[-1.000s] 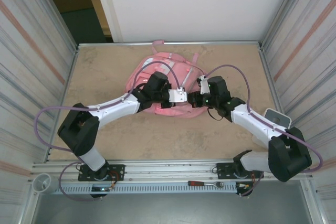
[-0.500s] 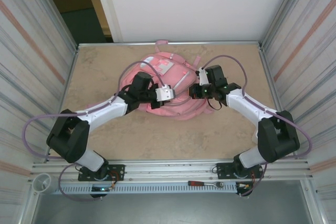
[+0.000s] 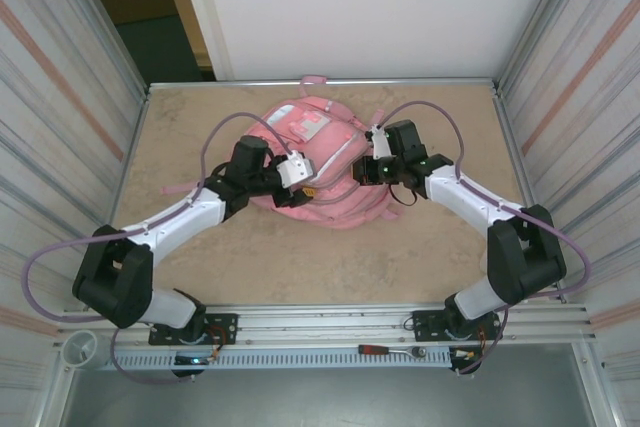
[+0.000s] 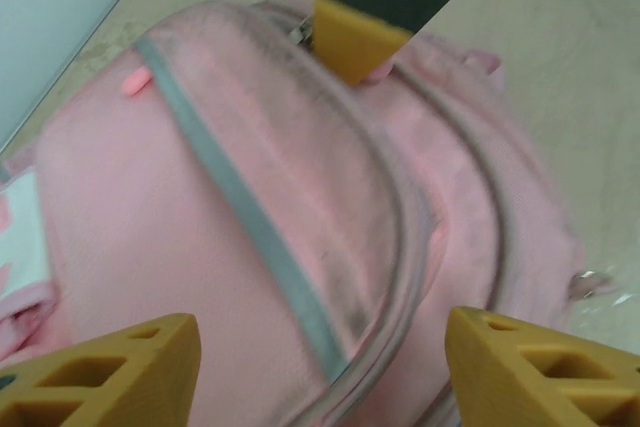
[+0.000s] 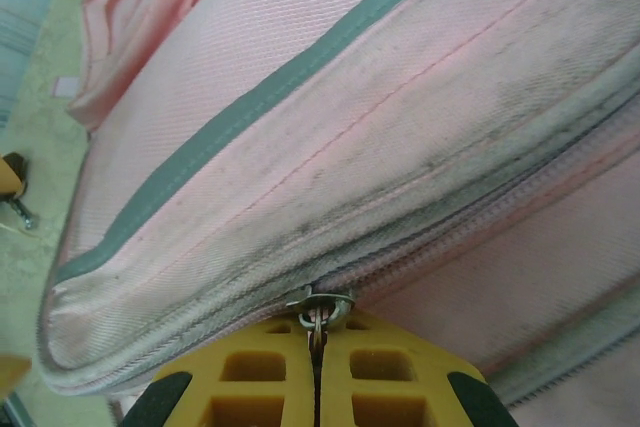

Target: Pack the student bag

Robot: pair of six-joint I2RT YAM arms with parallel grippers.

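The student bag (image 3: 325,147), a large pink backpack with a pale strip, lies flat at the far middle of the table. My left gripper (image 3: 303,175) hovers over its left half with its yellow fingers (image 4: 110,372) spread wide, holding nothing; the bag's front pocket and grey strip (image 4: 250,217) lie between them. My right gripper (image 3: 372,165) is at the bag's right side, shut on a metal zipper pull (image 5: 318,309) on the zip line of the bag (image 5: 330,117). The right gripper's yellow fingertip (image 4: 350,37) shows at the top of the left wrist view.
A loose pink strap (image 3: 182,189) trails left from the bag on the tabletop. Striped curtains close in the left and right sides. A red-handled tool (image 3: 390,351) lies on the front rail, and a white cup (image 3: 78,349) sits at the near left corner.
The left gripper has opened and let go of the bag. Both arms have shifted a little, and the bag has stayed in about the same place.
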